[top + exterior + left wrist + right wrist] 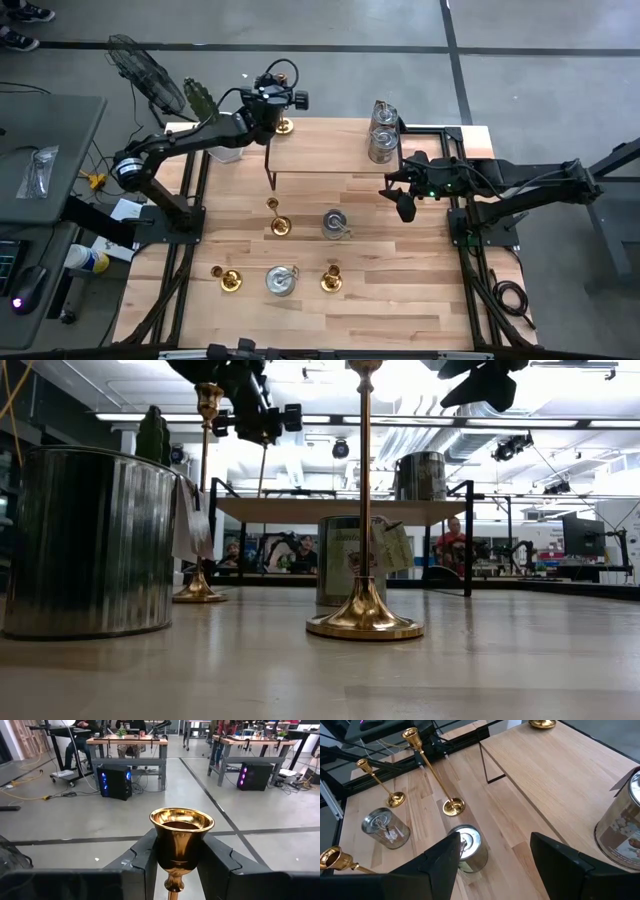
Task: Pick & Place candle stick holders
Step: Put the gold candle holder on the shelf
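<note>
The left gripper (180, 865) is closed around a gold candlestick (181, 840). Its two dark fingers (145, 857) press on the cup at the top, one on each side. Seen from above, this arm reaches over the far left part of a raised wooden shelf (400, 150), and the round gold base (285, 126) shows just beside the gripper there. I cannot tell if the base touches the shelf yet.

The right gripper (492, 855) is open and holds nothing. It hangs over the right side of the table (400, 300), near the shelf's edge.

Three more gold candlesticks stand on the table. One (279, 222) is in the middle, one (229, 279) is toward the front left, and one (331, 279) is toward the front middle. Two silver tins also sit there, one (335, 223) in the middle and one (281, 280) at the front. Two more silver tins (383, 138) sit on the shelf's right end.

The candlesticks look hard, shiny and slippery. They are tall and thin with a wide foot, so they probably tip easily. I think the best place to grab is the cup or the stem just under it, straight up. The tins look stiff and light, so pinching the round wall or rim should work.
</note>
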Motion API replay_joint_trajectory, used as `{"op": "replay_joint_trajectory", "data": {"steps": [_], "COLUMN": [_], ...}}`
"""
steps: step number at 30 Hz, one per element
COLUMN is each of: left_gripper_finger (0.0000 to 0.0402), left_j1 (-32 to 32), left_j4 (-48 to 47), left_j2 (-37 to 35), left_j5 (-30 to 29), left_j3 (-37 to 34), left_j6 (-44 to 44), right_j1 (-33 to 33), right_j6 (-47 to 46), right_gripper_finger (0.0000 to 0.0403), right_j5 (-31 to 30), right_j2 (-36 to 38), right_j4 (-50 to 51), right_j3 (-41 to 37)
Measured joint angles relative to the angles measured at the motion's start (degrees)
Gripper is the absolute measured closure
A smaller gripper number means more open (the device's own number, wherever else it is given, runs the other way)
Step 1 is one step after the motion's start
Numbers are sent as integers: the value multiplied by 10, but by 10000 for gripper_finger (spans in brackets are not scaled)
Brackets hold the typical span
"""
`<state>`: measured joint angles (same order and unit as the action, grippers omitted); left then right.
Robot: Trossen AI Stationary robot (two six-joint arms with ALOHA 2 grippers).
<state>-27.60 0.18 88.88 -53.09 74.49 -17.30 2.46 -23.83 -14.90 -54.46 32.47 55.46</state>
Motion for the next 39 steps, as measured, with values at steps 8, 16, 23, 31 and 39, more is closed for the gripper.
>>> {"op": "replay_joint_trajectory", "data": {"steps": [8, 16, 23, 31, 39], "left_gripper_finger": [279, 223, 192, 163, 138], "left_j1": [8, 10, 10, 11, 38], "left_j4": [-9, -44, -51, -87, -133], "left_j2": [0, 2, -8, -43, -71], "left_j5": [-13, -14, -13, -13, -13], "left_j3": [-1, -3, -3, -3, -2], "left_j6": [2, -7, -7, -6, -9], "right_j1": [0, 0, 0, 0, 0], "right_j6": [0, 1, 0, -1, -1], "right_gripper_finger": [169, 169, 169, 169, 169], "right_j5": [-1, -1, -1, 0, 0], "right_j2": [0, 0, 0, 0, 0], "right_j4": [0, 0, 0, 0, 2], "right_j3": [0, 0, 0, 0, 0]}}
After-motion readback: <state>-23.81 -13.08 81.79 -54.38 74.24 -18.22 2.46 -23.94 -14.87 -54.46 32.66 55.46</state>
